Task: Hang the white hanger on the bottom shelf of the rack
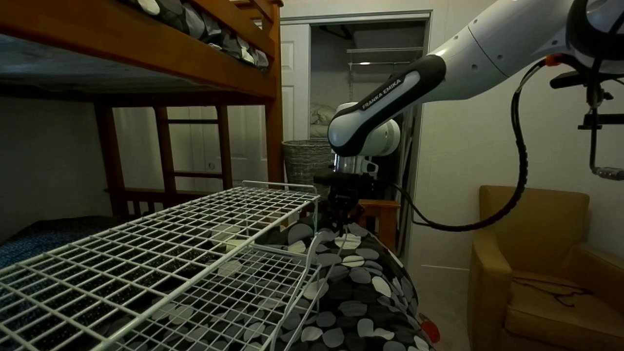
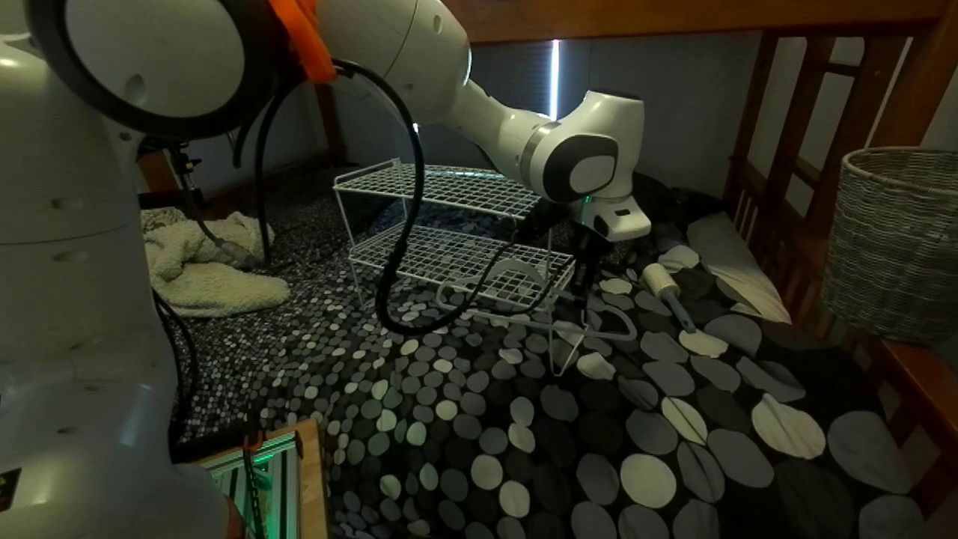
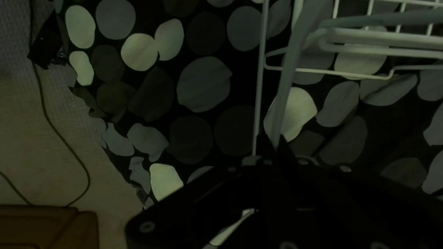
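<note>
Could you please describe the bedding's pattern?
The black bedding has grey and pale spots, clearest in an exterior view.

You're dim in all three views. In an exterior view your brightest spot is a thin white strip of light (image 2: 554,78) at the back, blown out; green glow on the metal frame (image 2: 288,486). Bunk underside (image 1: 73,68) is in heavy shadow. Wrist view's your darkest: gripper (image 3: 274,141) near-black, most detail lost.
</note>
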Controlling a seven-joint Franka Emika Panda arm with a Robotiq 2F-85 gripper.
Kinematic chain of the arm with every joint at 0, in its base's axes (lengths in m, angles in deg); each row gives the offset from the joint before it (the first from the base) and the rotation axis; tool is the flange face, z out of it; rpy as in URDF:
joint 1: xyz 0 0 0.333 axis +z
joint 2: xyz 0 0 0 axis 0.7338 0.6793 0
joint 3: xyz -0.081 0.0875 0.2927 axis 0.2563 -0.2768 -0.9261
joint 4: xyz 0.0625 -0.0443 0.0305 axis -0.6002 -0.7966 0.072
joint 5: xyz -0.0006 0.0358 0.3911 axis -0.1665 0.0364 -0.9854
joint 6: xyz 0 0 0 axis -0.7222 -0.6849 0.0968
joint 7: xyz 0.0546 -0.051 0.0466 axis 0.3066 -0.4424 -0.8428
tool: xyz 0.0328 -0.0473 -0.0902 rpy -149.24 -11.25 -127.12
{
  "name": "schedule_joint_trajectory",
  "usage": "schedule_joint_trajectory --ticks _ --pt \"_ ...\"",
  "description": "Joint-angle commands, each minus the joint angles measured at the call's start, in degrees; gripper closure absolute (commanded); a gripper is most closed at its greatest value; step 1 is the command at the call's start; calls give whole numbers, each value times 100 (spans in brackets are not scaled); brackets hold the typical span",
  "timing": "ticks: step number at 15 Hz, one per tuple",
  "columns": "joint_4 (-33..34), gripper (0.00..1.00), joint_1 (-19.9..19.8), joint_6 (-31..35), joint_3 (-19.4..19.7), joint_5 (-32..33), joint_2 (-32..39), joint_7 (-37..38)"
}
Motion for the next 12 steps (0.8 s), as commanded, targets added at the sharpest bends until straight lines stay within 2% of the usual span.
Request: schedule_joint_trajectory --ticks 1,12 --pt "45 99 46 -204 97 -294 -27 -15" --pt "113 99 -33 -482 236 -580 -222 -75"
